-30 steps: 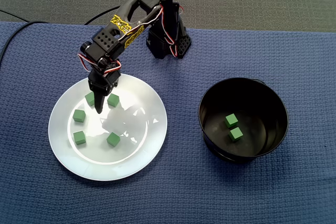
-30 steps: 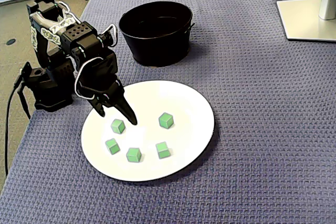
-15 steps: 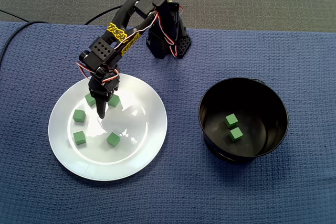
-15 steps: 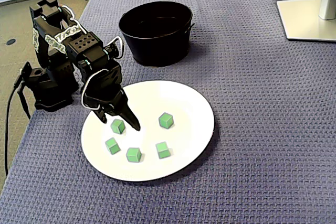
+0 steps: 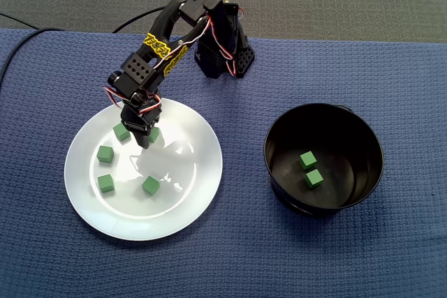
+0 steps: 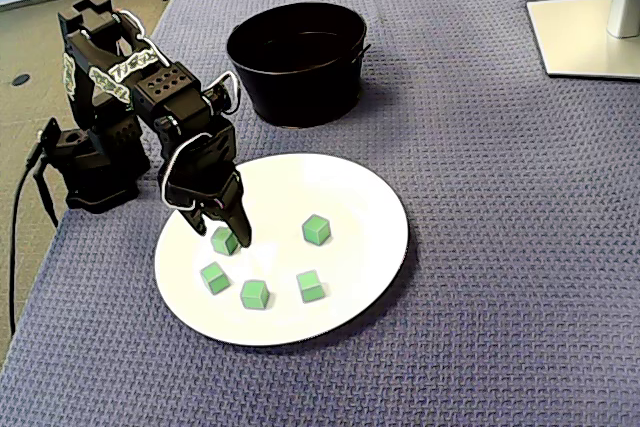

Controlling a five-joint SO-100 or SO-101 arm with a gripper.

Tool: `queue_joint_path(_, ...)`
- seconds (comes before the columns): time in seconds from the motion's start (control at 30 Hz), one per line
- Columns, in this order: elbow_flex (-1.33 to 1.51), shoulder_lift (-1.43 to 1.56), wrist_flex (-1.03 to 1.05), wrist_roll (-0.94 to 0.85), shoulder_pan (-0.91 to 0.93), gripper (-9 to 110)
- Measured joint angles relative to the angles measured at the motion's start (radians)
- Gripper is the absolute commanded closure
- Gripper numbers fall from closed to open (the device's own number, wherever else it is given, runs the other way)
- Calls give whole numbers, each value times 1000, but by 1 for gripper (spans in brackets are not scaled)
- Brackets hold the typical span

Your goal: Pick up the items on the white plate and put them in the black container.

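Several green cubes lie on the white plate (image 5: 181, 207) (image 6: 370, 197). My gripper (image 5: 145, 141) (image 6: 226, 236) is down on the plate's near-arm side, open by a narrow gap. Its fingers straddle one green cube (image 5: 153, 134) (image 6: 224, 241) that still rests on the plate. Whether the pads touch it is unclear. Another cube (image 5: 121, 132) (image 6: 212, 277) sits just beside the gripper. The black container (image 5: 363, 137) (image 6: 295, 82) stands apart from the plate and holds two green cubes (image 5: 308, 160).
The arm's black base (image 5: 223, 57) (image 6: 90, 162) stands at the blue cloth's edge behind the plate. A white monitor foot (image 6: 585, 32) sits at the far right corner in one fixed view. A cable (image 5: 14, 50) runs off the cloth's left side.
The gripper has come down and shifted toward one green cube, and its fingers have narrowed around it. The cubes have not moved.
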Motion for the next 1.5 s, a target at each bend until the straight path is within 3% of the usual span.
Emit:
queue_joint_path(0.43, 35, 0, -31, -15, -2, 101)
queue_joint_path(1.0, -83, 156, -97, -89, -11, 102)
queue_joint_path(1.27, -383, 422, -15, -179, -247, 102)
queue_joint_path(1.5, -551, 618, 66, -304, -644, 102)
